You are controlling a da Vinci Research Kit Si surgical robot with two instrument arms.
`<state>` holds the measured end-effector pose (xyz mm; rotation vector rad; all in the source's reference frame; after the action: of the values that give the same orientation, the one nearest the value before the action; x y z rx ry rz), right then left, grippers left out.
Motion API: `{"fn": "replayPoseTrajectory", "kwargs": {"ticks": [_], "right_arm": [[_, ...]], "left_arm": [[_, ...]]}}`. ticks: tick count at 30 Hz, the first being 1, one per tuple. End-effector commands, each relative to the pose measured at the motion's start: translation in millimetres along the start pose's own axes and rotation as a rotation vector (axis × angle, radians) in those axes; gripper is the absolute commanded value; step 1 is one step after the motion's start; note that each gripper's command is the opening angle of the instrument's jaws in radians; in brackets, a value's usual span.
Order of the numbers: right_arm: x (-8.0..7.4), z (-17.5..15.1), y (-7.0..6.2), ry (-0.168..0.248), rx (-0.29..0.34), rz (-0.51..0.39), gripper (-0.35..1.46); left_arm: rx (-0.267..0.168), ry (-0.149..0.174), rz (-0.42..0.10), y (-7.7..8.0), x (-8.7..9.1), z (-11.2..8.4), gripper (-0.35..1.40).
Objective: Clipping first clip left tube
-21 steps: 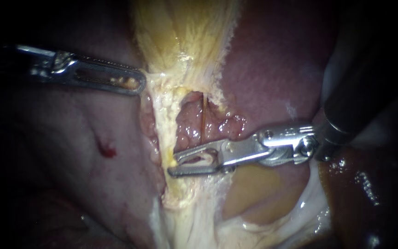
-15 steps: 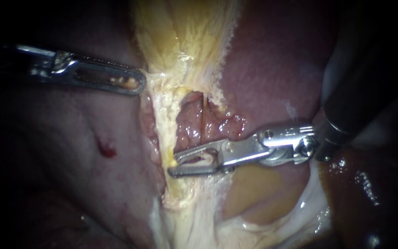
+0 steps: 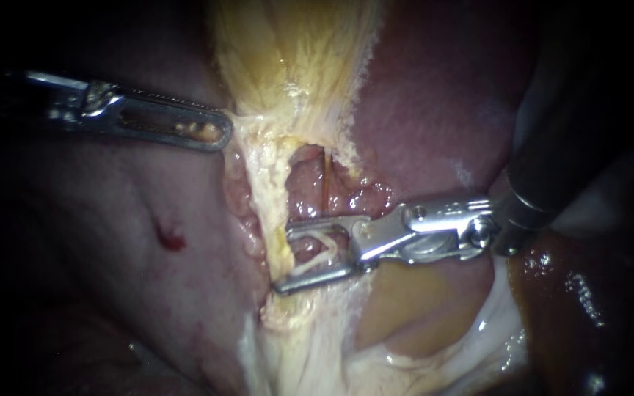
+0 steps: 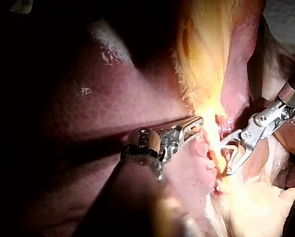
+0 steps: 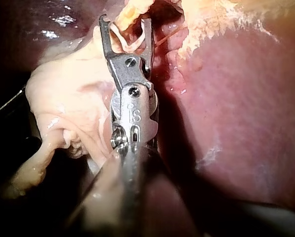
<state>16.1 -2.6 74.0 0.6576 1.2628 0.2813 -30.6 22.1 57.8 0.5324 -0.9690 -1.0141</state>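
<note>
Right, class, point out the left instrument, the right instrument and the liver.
left instrument (image 3: 223, 133), endoscope view, its tip.
right instrument (image 3: 282, 258), endoscope view, midway between its tips.
liver (image 3: 434, 110), endoscope view, bare surface.

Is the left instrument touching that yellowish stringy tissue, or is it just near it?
Touching. In the endoscope view the left instrument grips the edge of the yellowish tissue, which is drawn taut toward its tip.

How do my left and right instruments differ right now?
The left instrument has jaws shut on the pale tissue; the right instrument has jaws open, a pale clip between them. The left instrument's jaw is broad and slotted; the right instrument's jaws are thin prongs. Both are metal.
</note>
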Motion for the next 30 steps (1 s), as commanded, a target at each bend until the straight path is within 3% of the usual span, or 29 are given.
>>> {"fn": "replayPoseTrajectory", "kwargs": {"ticks": [1,8,19,24,30], "right_arm": [[-0.1,0.0,0.0,0.001,-0.001,-0.001,0.50],[-0.6,-0.1,0.2,0.000,-0.002,-0.003,0.50],[-2.5,-1.3,1.9,0.013,0.038,-0.005,0.50],[-2.3,-0.5,1.6,0.048,0.078,0.006,0.50],[-1.5,1.0,0.2,0.074,0.130,0.013,0.50]], "left_arm": [[0.000,0.000,0.000,0.0,0.0,0.0,-0.35],[0.000,0.000,0.000,0.0,0.0,0.0,-0.35],[0.000,0.000,0.000,0.0,0.0,0.0,-0.35],[0.000,0.000,0.000,0.0,0.0,0.0,-0.35],[0.000,0.000,0.000,-0.1,0.0,0.0,-0.35]]}}
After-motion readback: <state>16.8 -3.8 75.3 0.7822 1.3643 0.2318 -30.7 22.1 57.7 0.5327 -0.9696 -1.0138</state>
